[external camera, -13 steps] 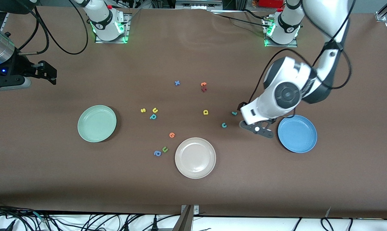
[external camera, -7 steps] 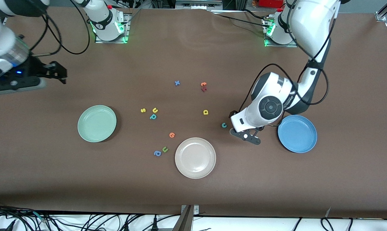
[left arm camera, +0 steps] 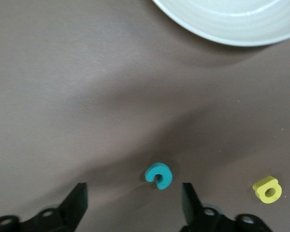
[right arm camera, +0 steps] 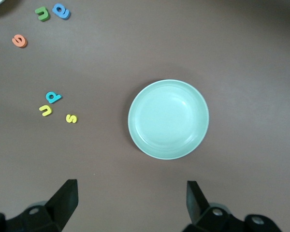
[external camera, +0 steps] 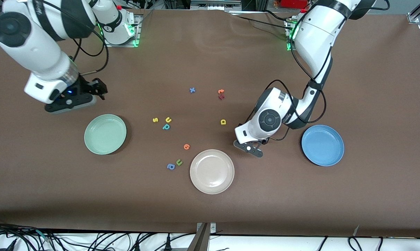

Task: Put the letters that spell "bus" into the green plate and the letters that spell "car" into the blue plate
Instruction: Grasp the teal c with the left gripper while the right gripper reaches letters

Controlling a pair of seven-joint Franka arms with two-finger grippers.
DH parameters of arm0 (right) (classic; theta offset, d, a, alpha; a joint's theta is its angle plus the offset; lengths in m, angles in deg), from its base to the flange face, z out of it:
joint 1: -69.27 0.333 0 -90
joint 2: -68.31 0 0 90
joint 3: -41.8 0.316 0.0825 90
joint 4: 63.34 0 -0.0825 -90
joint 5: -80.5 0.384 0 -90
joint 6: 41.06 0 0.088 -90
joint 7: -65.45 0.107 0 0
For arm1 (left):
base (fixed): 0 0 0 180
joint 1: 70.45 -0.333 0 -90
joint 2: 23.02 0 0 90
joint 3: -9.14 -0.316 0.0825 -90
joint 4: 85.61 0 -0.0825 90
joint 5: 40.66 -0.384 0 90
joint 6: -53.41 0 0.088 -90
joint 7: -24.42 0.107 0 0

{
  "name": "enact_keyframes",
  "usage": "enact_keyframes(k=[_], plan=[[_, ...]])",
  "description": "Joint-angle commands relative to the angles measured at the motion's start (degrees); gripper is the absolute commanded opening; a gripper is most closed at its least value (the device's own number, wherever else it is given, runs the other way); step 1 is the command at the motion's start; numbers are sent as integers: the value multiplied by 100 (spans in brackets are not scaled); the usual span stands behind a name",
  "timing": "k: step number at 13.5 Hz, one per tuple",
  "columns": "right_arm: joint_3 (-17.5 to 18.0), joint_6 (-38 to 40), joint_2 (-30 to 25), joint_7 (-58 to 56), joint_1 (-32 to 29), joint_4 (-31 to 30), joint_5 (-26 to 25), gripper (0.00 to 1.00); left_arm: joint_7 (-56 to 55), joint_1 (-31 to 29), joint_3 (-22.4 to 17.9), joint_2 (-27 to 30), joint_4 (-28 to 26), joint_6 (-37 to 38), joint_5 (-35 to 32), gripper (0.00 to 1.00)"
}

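- Your beige plate point(external camera: 212, 171) sits nearest the front camera, empty.
- Left claw point(left arm camera: 134, 203) is low over the bench, fingers spread either side of the teal "c" point(left arm camera: 159, 176), not gripping; yellow "d" point(left arm camera: 268, 189) lies near.
- Blue plate point(external camera: 323, 145) and green plate point(external camera: 105, 134) both sit empty.
- Yellow "s" point(external camera: 155, 120), yellow "u" point(external camera: 168, 119) and teal "p" point(external camera: 166, 127) are clustered on the bench.
- Right claw point(right arm camera: 130, 200) is open, up over the bench by the green plate.
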Motion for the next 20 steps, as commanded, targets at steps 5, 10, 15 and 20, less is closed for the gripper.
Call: enact_keyframes(k=[5, 10, 15, 20], plan=[[486, -839, 475, 1830, 54, -433, -51, 99, 57, 217, -67, -59, -226, -339, -268, 59], [495, -1869, 896, 2770, 405, -935, -25, 99, 66, 243, -67, -173, -217, -559, -277, 24], [504, -2520, 1379, 3193, 635, -1322, -25, 98, 75, 234, -67, -165, -208, -559, -277, 1], [495, -3099, 1845, 3194, 635, -1384, -60, 95, 206, 94, -67, 10, -164, -472, -268, 1]])
